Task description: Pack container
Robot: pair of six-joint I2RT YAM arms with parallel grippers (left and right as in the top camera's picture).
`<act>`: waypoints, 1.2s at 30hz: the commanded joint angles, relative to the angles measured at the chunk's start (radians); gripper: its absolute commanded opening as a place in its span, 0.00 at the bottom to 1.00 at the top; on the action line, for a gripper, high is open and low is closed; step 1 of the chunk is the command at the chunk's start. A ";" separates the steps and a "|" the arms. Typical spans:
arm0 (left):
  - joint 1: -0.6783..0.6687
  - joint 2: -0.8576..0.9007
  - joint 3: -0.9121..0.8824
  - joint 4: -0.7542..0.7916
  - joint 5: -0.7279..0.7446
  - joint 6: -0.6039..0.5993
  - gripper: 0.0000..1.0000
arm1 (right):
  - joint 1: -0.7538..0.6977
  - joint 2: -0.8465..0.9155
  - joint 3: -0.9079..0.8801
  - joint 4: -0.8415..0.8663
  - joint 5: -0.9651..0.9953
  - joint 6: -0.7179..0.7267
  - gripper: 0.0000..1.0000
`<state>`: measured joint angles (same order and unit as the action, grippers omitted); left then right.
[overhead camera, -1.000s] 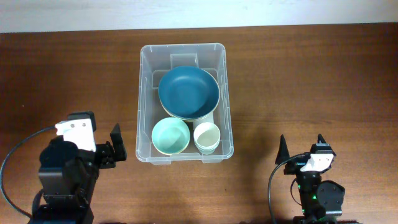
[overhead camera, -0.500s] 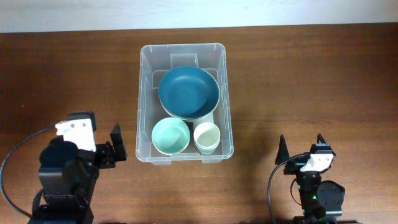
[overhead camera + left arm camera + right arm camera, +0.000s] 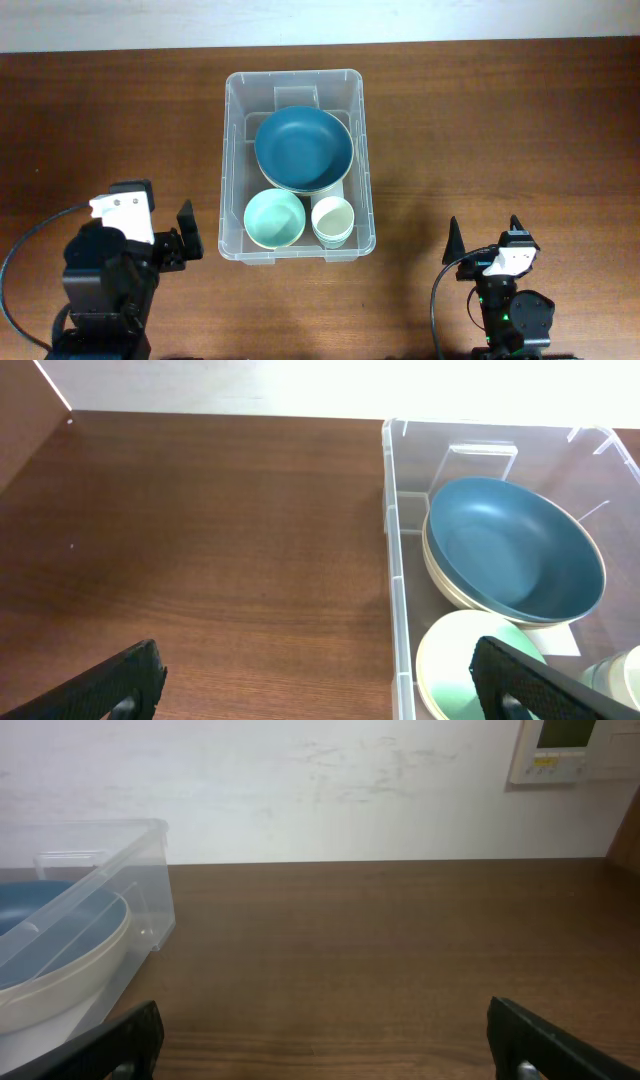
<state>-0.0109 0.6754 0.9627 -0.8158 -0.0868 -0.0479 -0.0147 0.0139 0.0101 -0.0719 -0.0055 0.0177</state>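
Note:
The clear container [image 3: 232, 170] stands in the middle of the wooden table. Inside it are a large blue bowl [image 3: 303, 149] stacked on a cream one, a mint bowl [image 3: 274, 218] and a small cream bowl [image 3: 332, 219]. My left gripper [image 3: 160, 215] sits open near the front left, just left of the container, with nothing between its fingers. The left wrist view shows the container wall [image 3: 392, 560], the blue bowl [image 3: 515, 550] and the mint bowl [image 3: 455, 660] behind the gripper [image 3: 320, 685]. My right gripper [image 3: 484, 235] rests open at the front right, empty, over bare wood [image 3: 325, 1045], with the container [image 3: 150, 880] to its left.
Bare brown table [image 3: 520, 130] spreads on both sides of the container. A white wall runs along the table's far edge, with a wall panel [image 3: 560, 750] at the upper right in the right wrist view. Black cables [image 3: 20, 260] loop beside both arm bases.

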 commanded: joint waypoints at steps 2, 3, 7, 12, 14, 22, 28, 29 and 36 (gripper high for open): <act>-0.001 -0.082 -0.105 0.004 -0.008 0.015 1.00 | -0.006 -0.008 -0.005 -0.005 -0.017 -0.006 0.99; -0.001 -0.119 -0.150 0.017 -0.007 0.015 1.00 | -0.006 -0.008 -0.005 -0.005 -0.017 -0.006 0.99; -0.001 -0.317 -0.402 0.191 0.021 0.015 1.00 | -0.006 -0.008 -0.005 -0.005 -0.017 -0.006 0.99; -0.001 -0.534 -0.706 0.704 -0.005 0.030 1.00 | -0.006 -0.008 -0.005 -0.005 -0.017 -0.006 0.99; 0.001 -0.591 -0.806 0.871 -0.009 0.071 1.00 | -0.006 -0.008 -0.005 -0.005 -0.017 -0.006 0.99; 0.001 -0.672 -0.922 0.925 -0.019 0.205 1.00 | -0.006 -0.008 -0.005 -0.005 -0.017 -0.006 0.99; 0.001 -0.671 -0.954 0.872 -0.003 0.224 1.00 | -0.006 -0.008 -0.005 -0.005 -0.017 -0.006 0.99; 0.001 -0.671 -0.954 0.842 0.011 0.222 1.00 | -0.006 -0.008 -0.005 -0.005 -0.017 -0.006 0.99; 0.001 -0.671 -0.954 0.736 0.119 0.177 1.00 | -0.006 -0.008 -0.005 -0.005 -0.017 -0.006 0.99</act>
<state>-0.0109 0.0143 0.0166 -0.0639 -0.0257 0.1539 -0.0147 0.0139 0.0101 -0.0719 -0.0093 0.0181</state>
